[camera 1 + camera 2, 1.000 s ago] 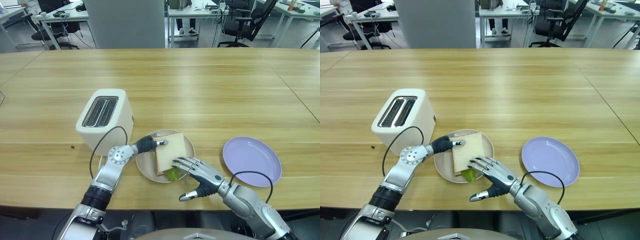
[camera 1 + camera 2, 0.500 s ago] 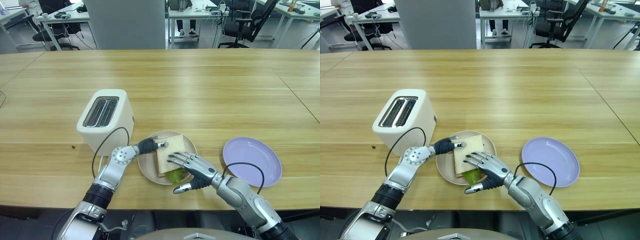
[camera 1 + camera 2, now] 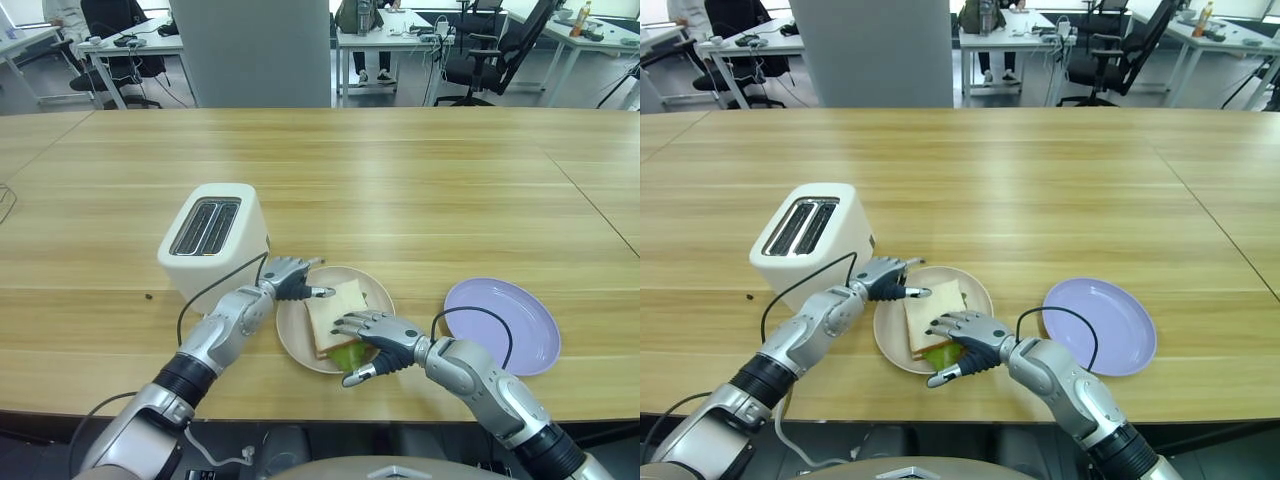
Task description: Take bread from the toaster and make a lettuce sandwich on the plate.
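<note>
Bread [image 3: 335, 308] out of the toaster [image 3: 212, 240], to judge by the dark slots; lies as a top slice on the beige plate [image 3: 289, 332], just beside the toaster on the table [image 3: 400, 190], with lettuce [image 3: 347, 354] poking out green at the near edge and what looks like a lower slice's edge beneath; so stacking done, or all but, by the look of it.

Left hand [image 3: 288, 279] at the plate's left rim, holding nothing, loosely spread, a finger stretched toward the top slice's left edge; touching or just short of it, hard to say. Right hand [image 3: 378, 335] splayed wide over the sandwich's near right corner, palm down, gripping nothing; seems to press or square the slice over the lettuce.

Left to do, as a judgement: perhaps only nudging the top slice straight, since sits a little askew on the plate, then lifting both hands clear. Purple plate [image 3: 500, 325] well to the right, apart from the sandwich; plays no visible part.

As for brands, labels, writing: none legible on toaster, plates or table; toaster's side plain cream from this angle; anything printed in the room behind too small to read.
</note>
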Controlling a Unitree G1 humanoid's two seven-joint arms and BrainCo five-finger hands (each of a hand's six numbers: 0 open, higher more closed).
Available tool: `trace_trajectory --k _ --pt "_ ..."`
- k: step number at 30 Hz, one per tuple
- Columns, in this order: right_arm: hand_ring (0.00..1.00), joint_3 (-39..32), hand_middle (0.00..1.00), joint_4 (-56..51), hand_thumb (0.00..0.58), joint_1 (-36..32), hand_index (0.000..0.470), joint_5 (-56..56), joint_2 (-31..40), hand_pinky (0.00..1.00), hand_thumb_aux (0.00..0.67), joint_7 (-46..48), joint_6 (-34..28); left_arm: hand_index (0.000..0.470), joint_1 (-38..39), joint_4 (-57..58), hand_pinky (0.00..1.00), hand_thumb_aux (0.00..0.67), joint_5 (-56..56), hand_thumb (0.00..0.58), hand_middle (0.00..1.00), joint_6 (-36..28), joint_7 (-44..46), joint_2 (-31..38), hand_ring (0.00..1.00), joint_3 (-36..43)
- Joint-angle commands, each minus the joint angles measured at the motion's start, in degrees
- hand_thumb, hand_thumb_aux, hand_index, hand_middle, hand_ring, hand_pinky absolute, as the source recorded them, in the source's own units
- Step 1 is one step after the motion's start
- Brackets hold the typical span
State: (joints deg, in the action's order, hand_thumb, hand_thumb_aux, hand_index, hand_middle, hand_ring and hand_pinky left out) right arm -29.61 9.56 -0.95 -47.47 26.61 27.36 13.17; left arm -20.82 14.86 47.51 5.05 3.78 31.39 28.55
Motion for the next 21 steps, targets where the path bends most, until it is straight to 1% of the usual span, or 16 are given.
trace_trajectory --k 1,4,7,11,15,21 --pt "0.00 -4.0 0.00 -5.4 0.000 3.0 0.000 -0.5 2.8 0.00 0.000 7.3 -2.2 0.000 -1.3 -3.8 0.00 0.000 10.9 0.000 0.00 -0.9 -7.8 2.8 0.00 1.1" --pt "0.00 -3.7 0.00 -5.4 0.000 3.3 0.000 -0.3 3.7 0.00 0.000 7.4 -2.4 0.000 -0.7 -7.3 0.00 0.000 15.4 0.000 0.00 -2.0 -12.0 4.3 0.00 -0.1" --pt "0.00 -3.2 0.00 -5.8 0.000 3.1 0.000 -0.5 4.4 0.00 0.000 6.8 -2.5 0.000 0.8 -11.6 0.00 0.000 15.6 0.000 0.00 -2.7 -14.5 4.9 0.00 -2.9" --pt "0.00 -1.8 0.00 -7.4 0.000 2.1 0.000 -2.1 5.3 0.00 0.000 3.8 -2.8 0.000 3.2 -17.1 0.00 0.000 9.9 0.000 0.00 -0.7 -15.0 4.1 0.00 -7.7" --pt "0.00 -0.9 0.00 -9.1 0.000 0.7 0.000 -2.0 5.2 0.00 0.000 0.5 -2.7 0.000 5.8 -20.1 0.00 0.000 4.1 0.000 0.00 0.8 -12.4 3.1 0.00 -11.0" --pt "0.00 -0.8 0.00 -8.0 0.000 0.4 0.000 -0.4 4.2 0.00 0.000 -1.1 -2.1 0.000 9.7 -24.0 0.00 0.000 -2.1 0.000 0.00 2.4 -9.9 2.0 0.00 -15.0"
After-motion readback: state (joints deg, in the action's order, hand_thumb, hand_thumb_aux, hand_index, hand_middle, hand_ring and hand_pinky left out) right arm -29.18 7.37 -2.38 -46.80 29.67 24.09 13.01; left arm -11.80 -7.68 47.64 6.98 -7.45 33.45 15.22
